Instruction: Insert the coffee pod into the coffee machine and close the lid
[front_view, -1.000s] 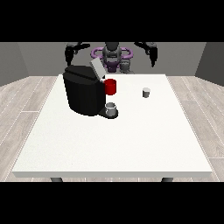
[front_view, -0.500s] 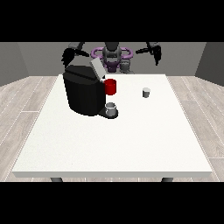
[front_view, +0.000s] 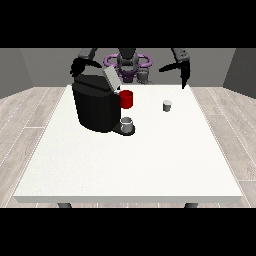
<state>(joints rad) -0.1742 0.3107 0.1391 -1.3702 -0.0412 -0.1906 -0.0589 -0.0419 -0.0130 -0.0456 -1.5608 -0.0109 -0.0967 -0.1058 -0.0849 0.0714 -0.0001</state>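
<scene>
Nearest the camera, the white table (front_view: 130, 170) lies bare across its front half. Going back, a small grey cup (front_view: 127, 124) stands on the drip stand of the black coffee machine (front_view: 96, 106), which sits at about ten o'clock from the table's middle. A red part (front_view: 126, 99) shows on the machine's right flank, and the lid (front_view: 111, 79) stands tilted up, so the chamber looks open to receive a pod.

The coffee pod (front_view: 167, 105), a small pale capsule, stands alone on the table at about one o'clock from the middle, well apart from the machine and untouched by either hand. It is likely light and stiff, with smooth, slightly tapered walls that could slip. Being so light, it may tip or skid if nudged from one side. The sensible hold is probably a pinch across its side walls from above, thumb against fingers, leaving the bottom free to enter the chamber.

Farthest back, the hand at the view's right (front_view: 184, 75) hangs above the table's far edge, at about one o'clock from the pod, fingers pointing down and holding nothing. The hand at the view's left (front_view: 77, 66) hovers behind the machine's top; I cannot tell how its fingers lie.
</scene>
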